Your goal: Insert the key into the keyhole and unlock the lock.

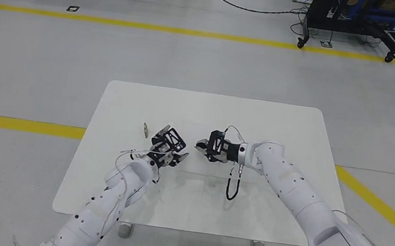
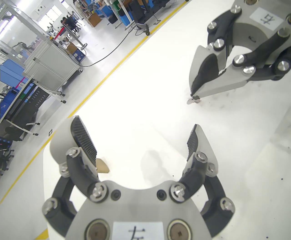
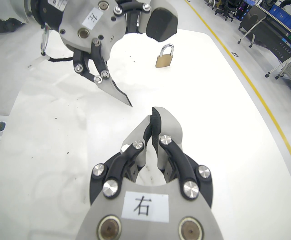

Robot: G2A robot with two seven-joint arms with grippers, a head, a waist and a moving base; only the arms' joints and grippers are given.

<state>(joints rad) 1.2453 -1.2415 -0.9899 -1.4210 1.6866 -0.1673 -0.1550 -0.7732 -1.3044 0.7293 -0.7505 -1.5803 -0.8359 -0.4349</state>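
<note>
top: overhead, far, looking down | wrists: low, close, facing each other | shared: table (image 1: 278, 129), lock (image 3: 165, 59)

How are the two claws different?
The left claw is wide open and empty; the right claw is shut, seemingly pinching a small silvery key at its tips. The left claw sits next to the lock; the right claw is farther from it. Both have the same grey and black shape.

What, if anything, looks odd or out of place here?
Nothing is broken or spilled. Dark specks dot the white table, like grit. The padlock stands upright, shackle shut. The right claw is shut with only a small silvery piece, perhaps the key, at its very tip.
</note>
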